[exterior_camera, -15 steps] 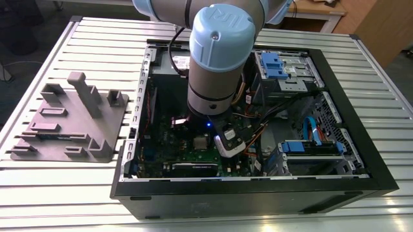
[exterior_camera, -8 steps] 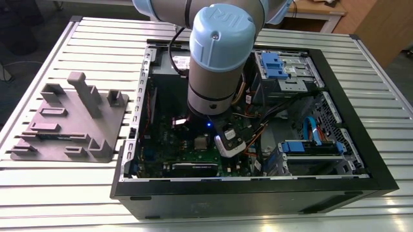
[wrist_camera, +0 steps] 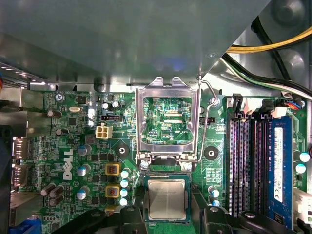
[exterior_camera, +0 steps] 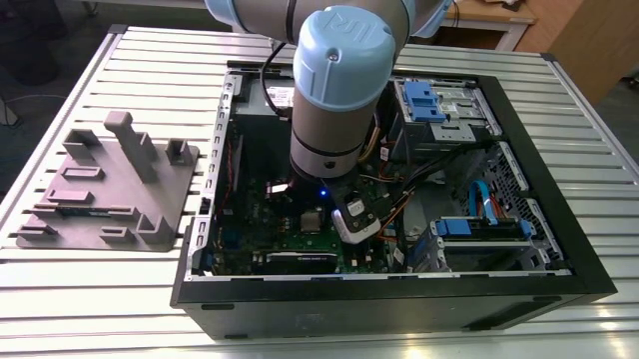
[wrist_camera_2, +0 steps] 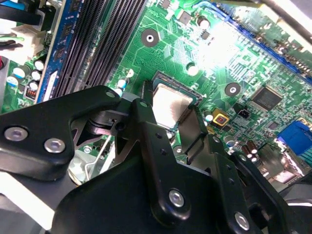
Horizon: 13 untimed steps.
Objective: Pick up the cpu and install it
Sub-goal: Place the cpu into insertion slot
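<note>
The cpu (wrist_camera: 167, 197), a small square chip with a pale silvery top, lies level in the socket area of the green motherboard (wrist_camera: 73, 146). In both wrist views my gripper (wrist_camera: 168, 208) straddles it, one black finger (wrist_camera_2: 146, 122) against each of two opposite edges, shut on the chip (wrist_camera_2: 168, 109). The other finger (wrist_camera_2: 192, 131) hides that edge of the chip. In the exterior view my arm (exterior_camera: 340, 90) reaches down into the open black computer case (exterior_camera: 559, 254), over the motherboard (exterior_camera: 289, 232).
The metal socket frame (wrist_camera: 141, 122) is hinged open right beside the cpu, its wire lever (wrist_camera: 210, 109) raised. Black memory slots (wrist_camera: 248, 161) and a blue stick (wrist_camera: 279, 161) run alongside. Cables (wrist_camera: 273, 46) cross the case. A grey fixture plate (exterior_camera: 110, 187) lies on the slatted table.
</note>
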### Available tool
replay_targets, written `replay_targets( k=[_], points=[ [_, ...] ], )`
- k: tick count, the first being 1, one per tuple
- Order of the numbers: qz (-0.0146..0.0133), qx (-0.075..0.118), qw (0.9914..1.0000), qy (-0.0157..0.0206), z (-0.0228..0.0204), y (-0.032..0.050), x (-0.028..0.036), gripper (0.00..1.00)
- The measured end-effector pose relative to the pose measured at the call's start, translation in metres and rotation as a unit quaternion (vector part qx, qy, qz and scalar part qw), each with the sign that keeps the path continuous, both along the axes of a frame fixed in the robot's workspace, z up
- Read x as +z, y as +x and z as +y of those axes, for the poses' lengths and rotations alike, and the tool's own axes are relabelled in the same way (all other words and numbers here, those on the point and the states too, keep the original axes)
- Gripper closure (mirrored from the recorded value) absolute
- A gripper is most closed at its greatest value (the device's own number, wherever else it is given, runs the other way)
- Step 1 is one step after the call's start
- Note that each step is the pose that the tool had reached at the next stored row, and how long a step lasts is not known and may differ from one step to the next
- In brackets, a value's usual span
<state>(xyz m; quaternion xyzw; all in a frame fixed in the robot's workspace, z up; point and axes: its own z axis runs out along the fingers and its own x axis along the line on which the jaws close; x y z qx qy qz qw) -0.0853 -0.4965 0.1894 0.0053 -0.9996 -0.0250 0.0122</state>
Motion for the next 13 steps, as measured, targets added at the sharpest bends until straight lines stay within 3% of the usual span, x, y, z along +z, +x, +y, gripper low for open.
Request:
replay_targets(
  k=[3,4,13],
  points=[
    [-0.0001,0.000,1.00000,0.0003,0.0001,0.0000,0.0008,0.55],
    [0.0003,0.000,1.00000,0.0000,0.0000,0.0003,0.0096,0.55],
    [0.0003,0.000,1.00000,0.0000,0.0000,0.0005,0.0196,0.55]
  ],
)
